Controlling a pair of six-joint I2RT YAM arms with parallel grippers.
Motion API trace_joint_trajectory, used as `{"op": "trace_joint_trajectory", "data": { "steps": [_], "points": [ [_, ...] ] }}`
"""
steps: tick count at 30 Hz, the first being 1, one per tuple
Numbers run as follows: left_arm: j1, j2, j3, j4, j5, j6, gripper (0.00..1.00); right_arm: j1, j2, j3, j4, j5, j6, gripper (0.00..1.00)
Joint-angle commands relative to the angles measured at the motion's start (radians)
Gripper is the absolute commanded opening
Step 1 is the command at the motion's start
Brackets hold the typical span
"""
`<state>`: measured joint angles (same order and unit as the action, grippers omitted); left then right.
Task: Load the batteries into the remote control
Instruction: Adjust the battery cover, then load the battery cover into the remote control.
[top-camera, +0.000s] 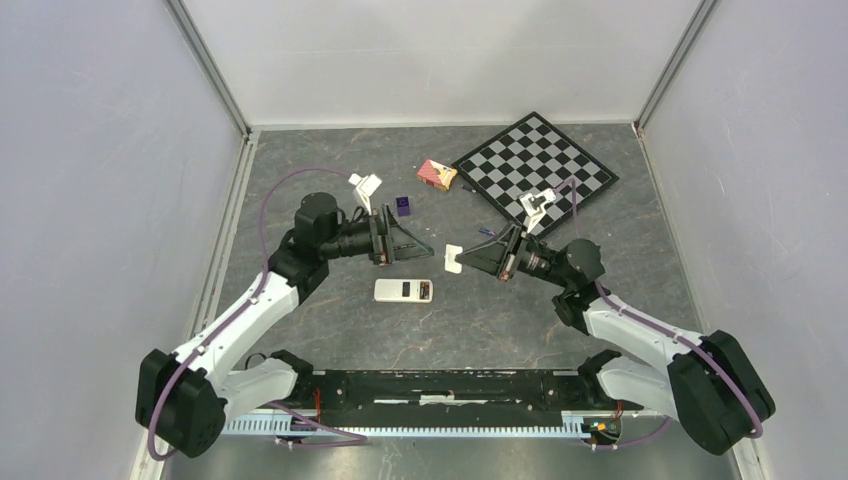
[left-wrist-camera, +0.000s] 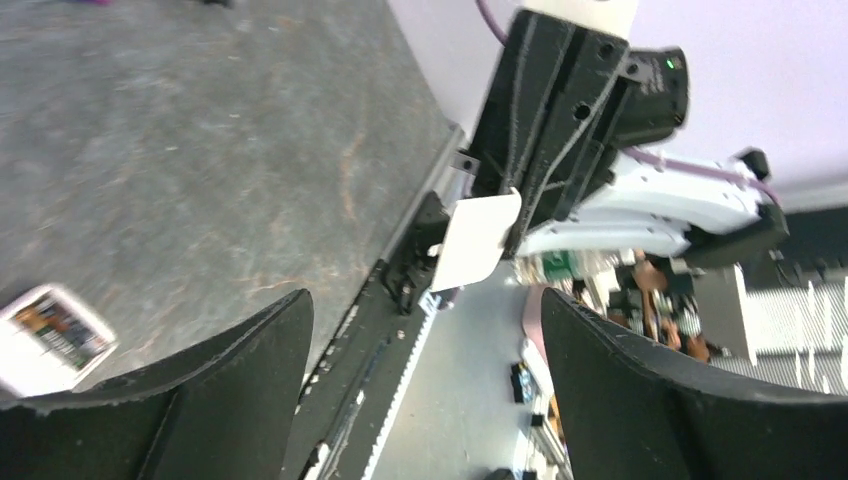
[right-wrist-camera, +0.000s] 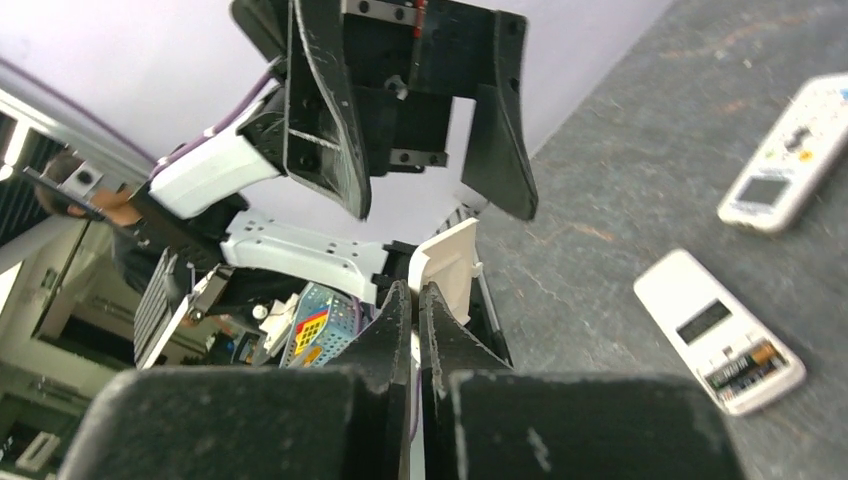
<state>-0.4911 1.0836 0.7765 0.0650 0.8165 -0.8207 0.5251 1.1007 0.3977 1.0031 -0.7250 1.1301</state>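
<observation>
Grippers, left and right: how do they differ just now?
The left gripper stands wide open; the right gripper is shut. The left gripper holds nothing; the right gripper pinches a small white piece. Both are black, off the table, pointing at each other.

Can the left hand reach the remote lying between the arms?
Probably yes: the left hand is open, the remote lies uncovered nearby, and the white cover in the right hand is not over it.
</observation>
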Motion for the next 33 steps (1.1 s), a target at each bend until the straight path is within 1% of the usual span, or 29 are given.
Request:
{"op": "trace_joint_trajectory", "data": {
  "steps": [1, 3, 4, 6, 10, 13, 16, 18, 20, 22, 26, 30, 33],
  "points": [
    [0.072, -0.065, -0.075, -0.092, -0.113, 0.050, 0.92, 0.017, 0.004, -0.047, -0.092, 0.104, -0.040, 0.00],
    [0.086, -0.086, -0.100, -0.172, -0.208, 0.068, 0.99, 0.029, 0.024, -0.060, -0.103, 0.142, -0.048, 0.00],
    [0.085, -0.098, -0.106, -0.215, -0.267, 0.084, 1.00, 0.037, 0.033, -0.064, -0.123, 0.167, -0.036, 0.00],
    [0.085, -0.119, -0.142, -0.252, -0.363, 0.095, 1.00, 0.061, 0.058, -0.072, -0.103, 0.190, -0.013, 0.00],
    [0.086, -0.123, -0.231, -0.240, -0.522, 0.106, 0.99, 0.121, 0.104, -0.068, -0.173, 0.241, -0.025, 0.00],
    [0.086, -0.110, -0.259, -0.256, -0.615, 0.120, 0.97, 0.133, 0.128, -0.090, -0.162, 0.286, -0.026, 0.00],
    [0.085, -0.117, -0.266, -0.274, -0.660, 0.146, 0.97, 0.144, 0.143, -0.122, -0.163, 0.328, -0.029, 0.00],
    [0.086, -0.113, -0.256, -0.301, -0.702, 0.180, 0.98, 0.156, 0.167, -0.151, -0.133, 0.357, -0.030, 0.00],
    [0.089, -0.097, -0.241, -0.334, -0.745, 0.187, 0.97, 0.184, 0.214, -0.172, -0.036, 0.372, -0.016, 0.00],
    [0.088, -0.081, -0.243, -0.327, -0.752, 0.179, 0.95, 0.218, 0.284, -0.158, 0.010, 0.375, -0.004, 0.00],
    [0.098, -0.052, -0.257, -0.313, -0.787, 0.167, 0.91, 0.251, 0.433, -0.130, 0.223, 0.355, 0.074, 0.00],
    [0.105, -0.011, -0.220, -0.347, -0.796, 0.183, 0.87, 0.254, 0.493, -0.099, 0.266, 0.348, 0.075, 0.00],
    [0.105, -0.011, -0.247, -0.317, -0.795, 0.172, 0.86, 0.254, 0.548, -0.075, 0.319, 0.340, 0.078, 0.00]
  ]
}}
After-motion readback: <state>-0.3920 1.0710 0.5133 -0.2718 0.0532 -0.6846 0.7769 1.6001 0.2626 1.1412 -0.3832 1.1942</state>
